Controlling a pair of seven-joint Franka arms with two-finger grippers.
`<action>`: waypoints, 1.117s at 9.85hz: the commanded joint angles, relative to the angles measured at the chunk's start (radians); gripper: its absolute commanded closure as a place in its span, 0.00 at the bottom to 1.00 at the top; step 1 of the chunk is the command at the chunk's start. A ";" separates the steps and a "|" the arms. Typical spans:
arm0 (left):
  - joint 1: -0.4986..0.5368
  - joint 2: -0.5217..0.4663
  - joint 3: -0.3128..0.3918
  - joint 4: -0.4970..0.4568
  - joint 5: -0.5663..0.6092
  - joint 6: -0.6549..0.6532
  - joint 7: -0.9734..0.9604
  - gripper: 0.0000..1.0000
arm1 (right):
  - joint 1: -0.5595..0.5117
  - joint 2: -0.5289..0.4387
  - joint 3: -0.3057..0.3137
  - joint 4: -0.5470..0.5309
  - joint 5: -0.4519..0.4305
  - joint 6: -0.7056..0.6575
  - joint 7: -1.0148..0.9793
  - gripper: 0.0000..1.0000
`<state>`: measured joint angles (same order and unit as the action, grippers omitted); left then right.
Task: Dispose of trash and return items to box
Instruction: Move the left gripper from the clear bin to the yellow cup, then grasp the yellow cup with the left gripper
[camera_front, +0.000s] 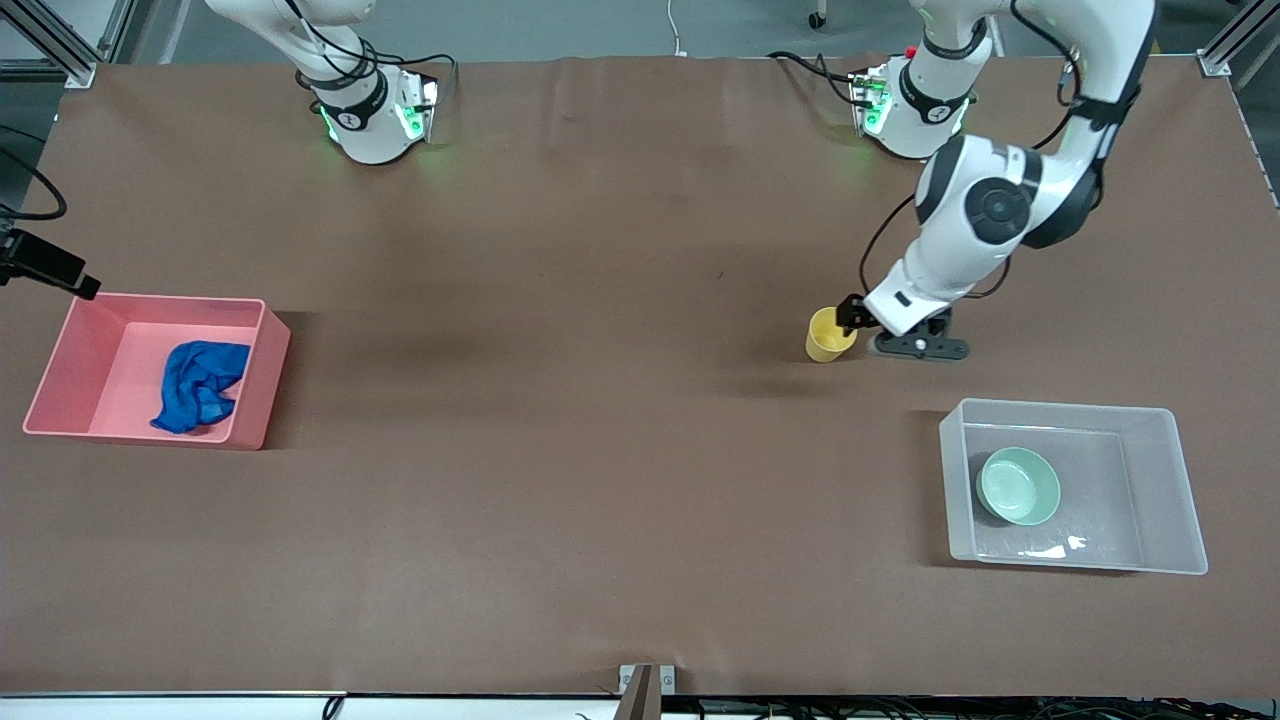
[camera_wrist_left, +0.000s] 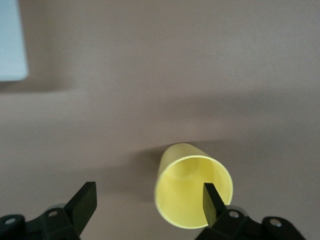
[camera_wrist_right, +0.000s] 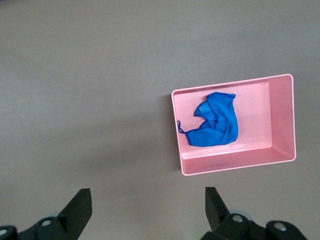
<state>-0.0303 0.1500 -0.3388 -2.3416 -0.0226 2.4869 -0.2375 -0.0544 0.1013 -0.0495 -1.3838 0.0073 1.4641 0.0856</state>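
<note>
At centre right of the front view, the left gripper (camera_front: 848, 318) holds its jaws wide open, one finger above the yellow cup (camera_front: 828, 336) on the table (camera_front: 600, 250). The cup looks light and stiff; its rim wall seems the best hold. The right gripper (camera_wrist_right: 145, 207) waits open, high above the table.

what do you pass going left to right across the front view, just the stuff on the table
pink bin → blue rag lying inside it → yellow cup, with the open left gripper above its rim → clear bin holding the mint-green bowl
</note>
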 joint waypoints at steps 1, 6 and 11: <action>-0.005 0.084 -0.009 -0.021 0.018 0.040 -0.023 0.16 | -0.012 -0.014 0.007 -0.015 0.007 0.001 -0.012 0.00; 0.000 0.148 -0.006 -0.016 0.047 0.112 -0.029 1.00 | -0.013 -0.014 0.007 -0.015 0.007 0.002 -0.012 0.00; -0.002 0.011 0.087 0.228 0.047 -0.303 0.033 1.00 | -0.015 -0.012 0.007 -0.015 0.007 0.002 -0.012 0.00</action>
<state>-0.0295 0.1581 -0.2986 -2.2193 0.0000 2.3200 -0.2299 -0.0550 0.1012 -0.0505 -1.3839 0.0073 1.4639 0.0856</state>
